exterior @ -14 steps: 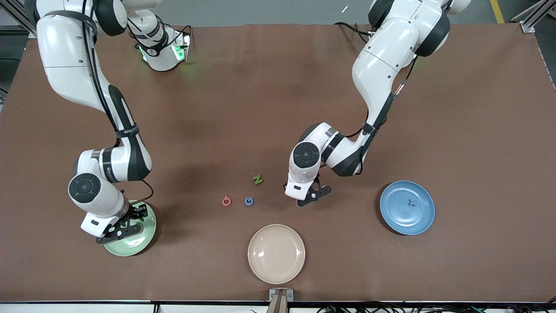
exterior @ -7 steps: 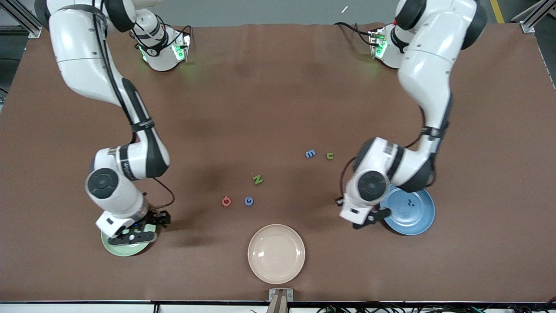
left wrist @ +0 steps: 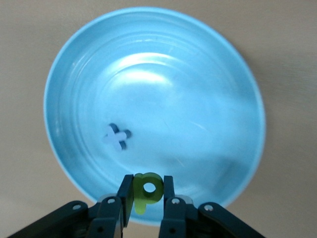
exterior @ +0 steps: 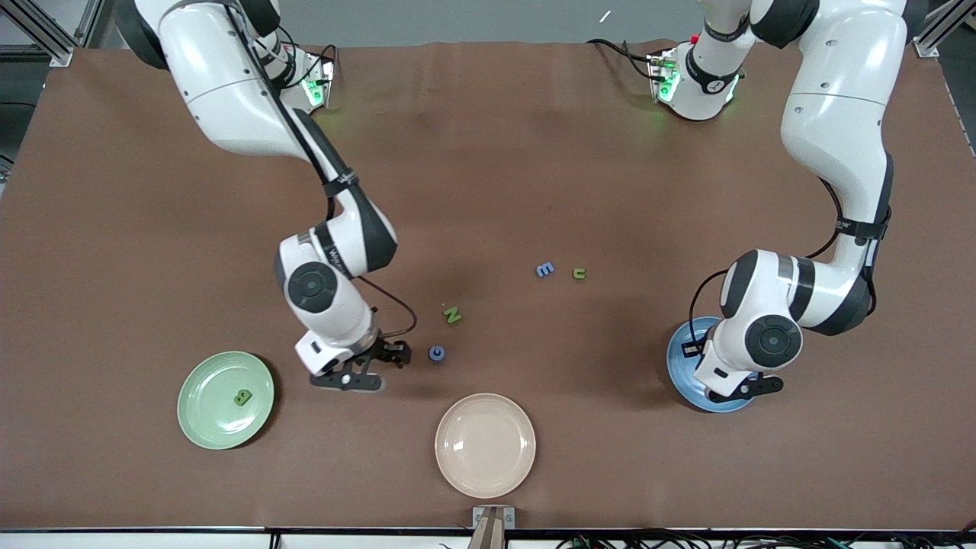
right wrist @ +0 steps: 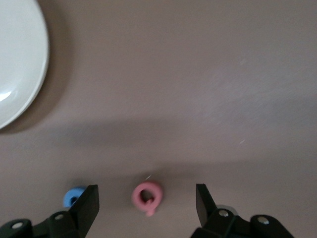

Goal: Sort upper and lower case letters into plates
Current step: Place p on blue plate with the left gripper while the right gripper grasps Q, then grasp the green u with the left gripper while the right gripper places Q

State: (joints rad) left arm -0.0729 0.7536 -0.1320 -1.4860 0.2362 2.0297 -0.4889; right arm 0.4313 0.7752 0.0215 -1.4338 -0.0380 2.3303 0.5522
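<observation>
Two fingers pinch green p above blue plate rim.

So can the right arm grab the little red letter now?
Probably yes. The right gripper hangs open right over the red letter, one finger on each side of it, and nothing lies between them. The blue letter sits just outside one finger, so it should not get in the way.

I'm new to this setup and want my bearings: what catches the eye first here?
The left gripper holds a green p over the blue plate, where a blue x already lies. The right gripper hangs open over a red Q, with the cream plate nearer the front camera.
</observation>
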